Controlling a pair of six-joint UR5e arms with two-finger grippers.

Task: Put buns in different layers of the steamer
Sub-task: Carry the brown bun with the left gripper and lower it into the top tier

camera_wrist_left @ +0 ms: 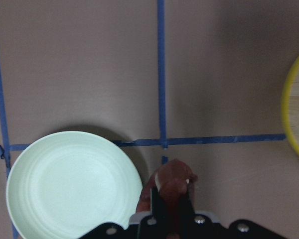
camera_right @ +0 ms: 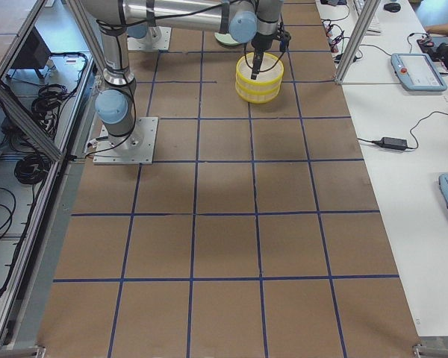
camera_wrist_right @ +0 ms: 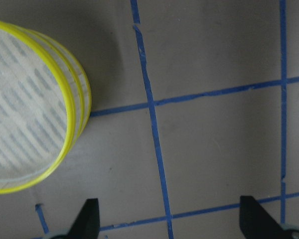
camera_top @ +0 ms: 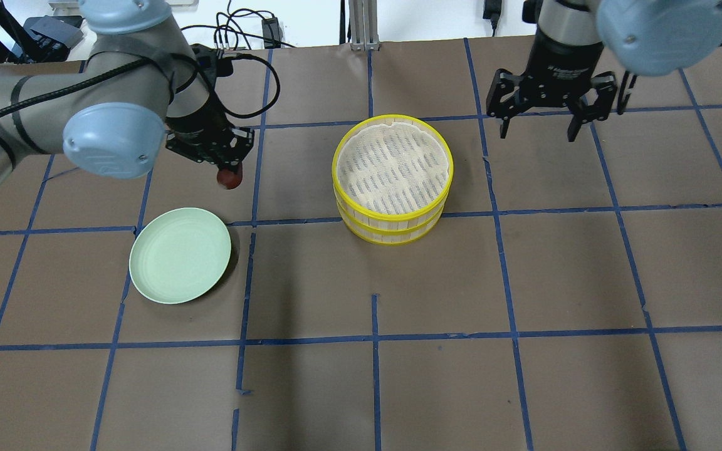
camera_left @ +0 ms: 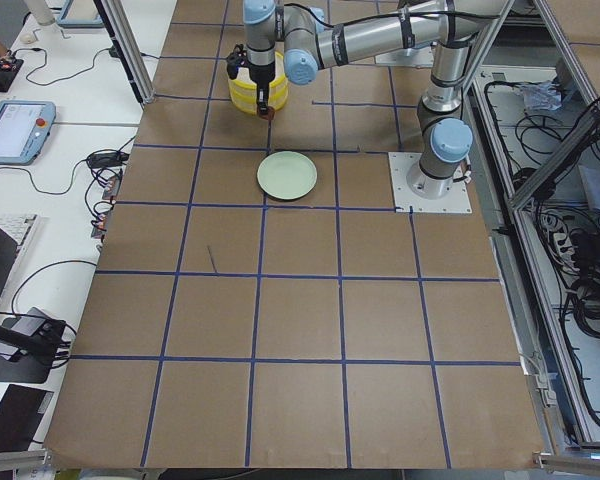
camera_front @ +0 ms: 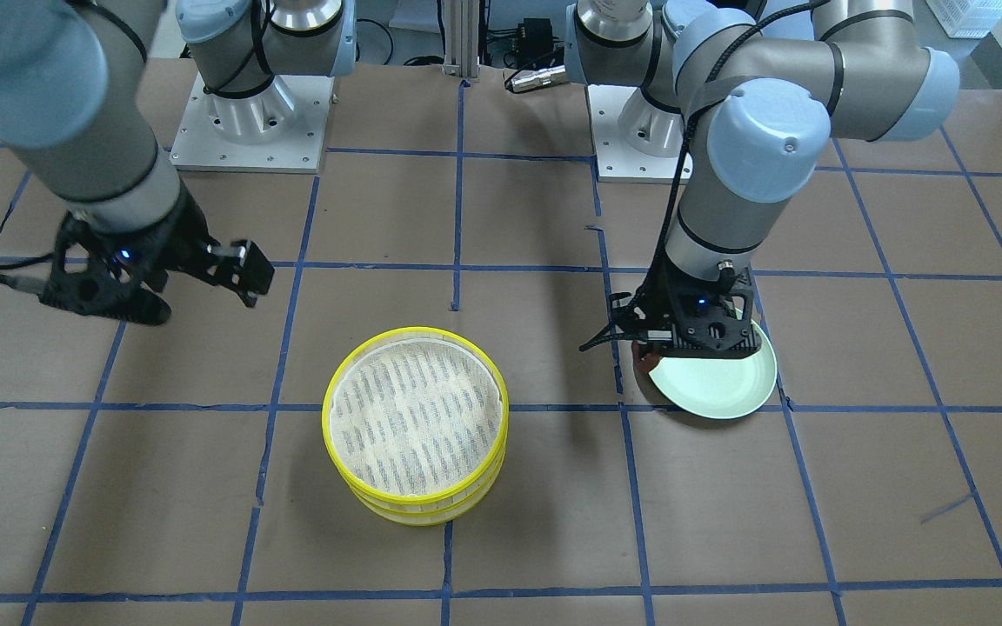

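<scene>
My left gripper [camera_top: 226, 168] is shut on the reddish-brown bun [camera_top: 230, 179] and holds it above the table, just beyond the plate's edge. In the left wrist view the bun [camera_wrist_left: 172, 177] sits between the fingers. The steamer [camera_top: 392, 164] stands mid-table as two stacked yellow-rimmed trays, and its top mesh [camera_front: 414, 424] is empty. My right gripper [camera_top: 539, 130] is open and empty, hovering to the right of the steamer [camera_wrist_right: 27, 124]. The white bun is not in view.
A pale green plate [camera_top: 179, 255] lies empty on the table, left of the steamer and below my left gripper in the overhead view. It also shows in the left wrist view [camera_wrist_left: 70, 186]. Blue tape lines grid the brown table.
</scene>
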